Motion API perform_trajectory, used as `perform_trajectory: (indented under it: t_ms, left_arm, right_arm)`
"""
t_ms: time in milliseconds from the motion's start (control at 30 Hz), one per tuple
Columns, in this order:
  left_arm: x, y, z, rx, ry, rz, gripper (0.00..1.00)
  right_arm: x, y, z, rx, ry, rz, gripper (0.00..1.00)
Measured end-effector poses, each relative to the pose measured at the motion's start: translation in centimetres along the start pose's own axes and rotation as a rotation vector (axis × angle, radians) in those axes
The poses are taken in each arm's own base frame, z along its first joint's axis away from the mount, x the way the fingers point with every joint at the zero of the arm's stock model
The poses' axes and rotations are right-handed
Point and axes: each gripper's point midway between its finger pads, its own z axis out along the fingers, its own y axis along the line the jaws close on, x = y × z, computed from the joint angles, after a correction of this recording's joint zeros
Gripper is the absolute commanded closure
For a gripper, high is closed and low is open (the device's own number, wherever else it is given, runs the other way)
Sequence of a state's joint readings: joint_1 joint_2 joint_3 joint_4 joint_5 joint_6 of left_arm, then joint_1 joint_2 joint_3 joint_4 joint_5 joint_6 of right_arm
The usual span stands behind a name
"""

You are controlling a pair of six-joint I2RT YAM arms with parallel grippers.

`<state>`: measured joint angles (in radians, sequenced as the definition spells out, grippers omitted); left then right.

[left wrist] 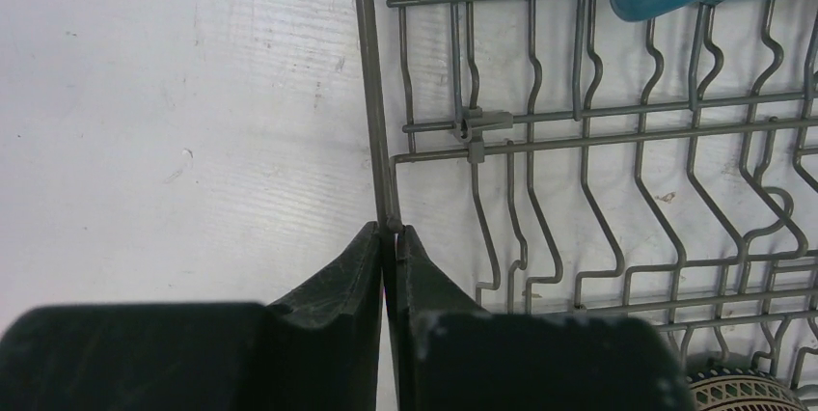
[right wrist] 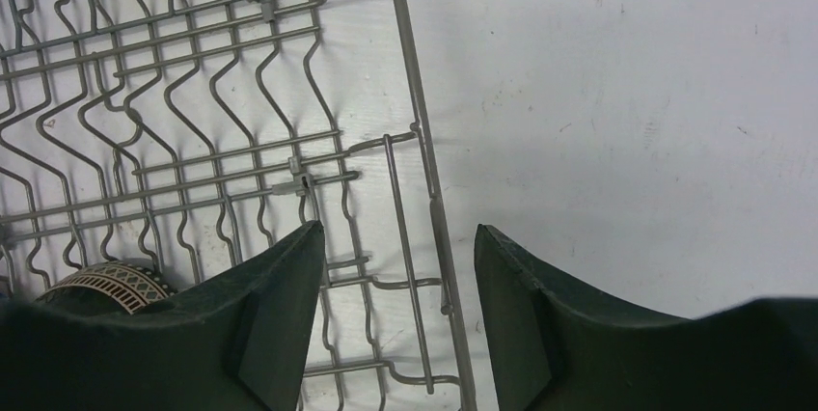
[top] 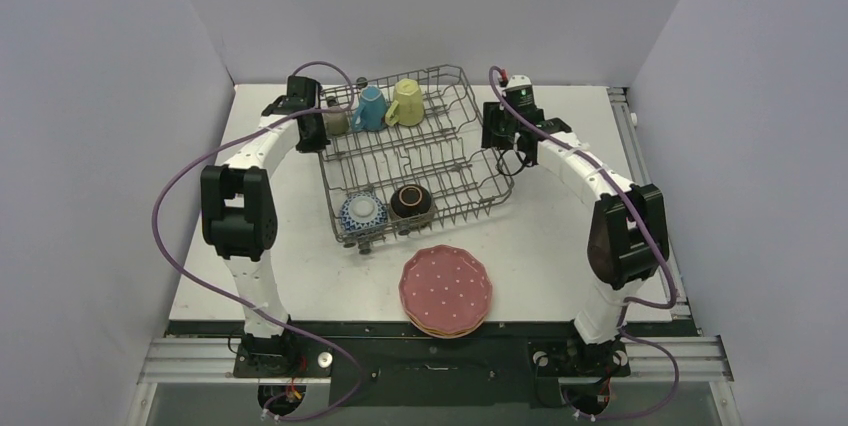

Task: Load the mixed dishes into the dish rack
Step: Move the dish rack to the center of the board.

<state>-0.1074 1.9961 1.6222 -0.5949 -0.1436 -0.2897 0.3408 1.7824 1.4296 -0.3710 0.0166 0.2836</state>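
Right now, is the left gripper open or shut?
Shut: the left gripper pinches the side rim of the grey metal wire dish rack between its fingers.

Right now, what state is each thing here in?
Rack: on the table, partly loaded.
Left end effector: shut on the rack's side wire.
Right end effector: open, astride the opposite side wire.
Blue mug: in the rack.
Yellow mug: in the rack.
Grey mug: in the rack.
Blue-white bowl: in the rack.
Dark bowl: in the rack.
Plates: stacked on the table, not loaded.
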Motion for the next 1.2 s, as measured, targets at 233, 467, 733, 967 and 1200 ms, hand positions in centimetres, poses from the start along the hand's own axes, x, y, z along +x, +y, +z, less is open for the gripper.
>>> perform_trajectory:
  t_ms: [233, 467, 733, 967, 1200]
  left_arm:
    - [0.2, -0.1, 0.0, 0.019, 0.014, 0.001, 1.0]
    - [0.3, -0.2, 0.0, 0.016, 0.014, 0.005, 1.0]
    - [0.1, -0.4, 0.1, -0.02, 0.003, 0.029, 1.0]
    - [-0.5, -0.9, 0.5, -0.045, -0.011, 0.044, 1.0]
    - [-1.4, -2.2, 1.1, -0.033, -0.02, 0.057, 1.0]
  right_arm:
    - [1.4, -0.5, 1.9, -0.017, 0.055, 0.021, 0.47]
    - [2.8, -0.5, 4.1, -0.009, 0.107, 0.024, 0.52]
    - [3.5, -1.1, 4.3, 0.005, 0.136, 0.03, 0.79]
    - [4.2, -2.2, 4.8, 0.019, 0.162, 0.063, 1.0]
    - [4.1, -3.2, 4.8, 0.026, 0.167, 0.092, 1.0]
